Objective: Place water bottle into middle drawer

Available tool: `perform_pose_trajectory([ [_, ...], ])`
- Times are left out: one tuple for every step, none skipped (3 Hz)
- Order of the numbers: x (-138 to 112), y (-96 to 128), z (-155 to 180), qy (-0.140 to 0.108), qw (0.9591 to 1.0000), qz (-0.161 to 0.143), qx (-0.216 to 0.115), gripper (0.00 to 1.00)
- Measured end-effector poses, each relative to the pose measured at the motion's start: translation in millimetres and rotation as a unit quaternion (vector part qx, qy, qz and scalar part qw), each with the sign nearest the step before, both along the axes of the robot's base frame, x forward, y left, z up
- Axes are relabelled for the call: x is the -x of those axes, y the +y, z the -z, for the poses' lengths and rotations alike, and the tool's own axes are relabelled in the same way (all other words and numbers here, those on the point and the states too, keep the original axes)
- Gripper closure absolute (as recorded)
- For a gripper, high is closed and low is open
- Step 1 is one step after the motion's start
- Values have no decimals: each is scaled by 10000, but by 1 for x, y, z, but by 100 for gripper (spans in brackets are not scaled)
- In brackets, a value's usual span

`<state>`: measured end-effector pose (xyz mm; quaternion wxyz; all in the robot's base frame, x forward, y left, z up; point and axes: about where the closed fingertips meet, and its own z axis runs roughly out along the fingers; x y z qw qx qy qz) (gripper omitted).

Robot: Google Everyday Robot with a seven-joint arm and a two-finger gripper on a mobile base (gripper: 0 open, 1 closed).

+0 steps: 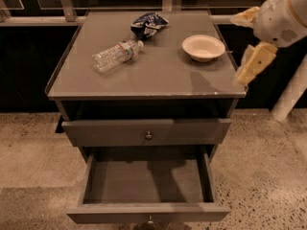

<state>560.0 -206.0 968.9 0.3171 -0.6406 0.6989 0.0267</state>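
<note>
The water bottle (116, 55) lies on its side on the cabinet top, left of centre, with its white cap pointing to the back right. The middle drawer (144, 182) is pulled out at the bottom of the view, and its grey tray floor is bare. My gripper (243, 46) hangs at the right edge of the cabinet top, just right of the cream bowl (203, 47). Its cream fingers (253, 63) are spread apart and hold nothing. It is far to the right of the bottle.
A blue and white snack bag (148, 24) lies at the back of the cabinet top (144, 78). The upper drawer (148, 131) is nearly shut, showing its front panel and knob. A speckled floor surrounds the cabinet. A white post (292, 92) stands at the right.
</note>
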Motion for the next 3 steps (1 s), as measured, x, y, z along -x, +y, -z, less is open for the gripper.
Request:
perform_pose_trajectory([
  [-57, 23, 11, -77, 9981, -489, -366, 0],
  [-105, 69, 22, -2, 9926, -1017, -658, 0],
  [-117, 70, 6, -215, 9920, -1010, -722, 0],
])
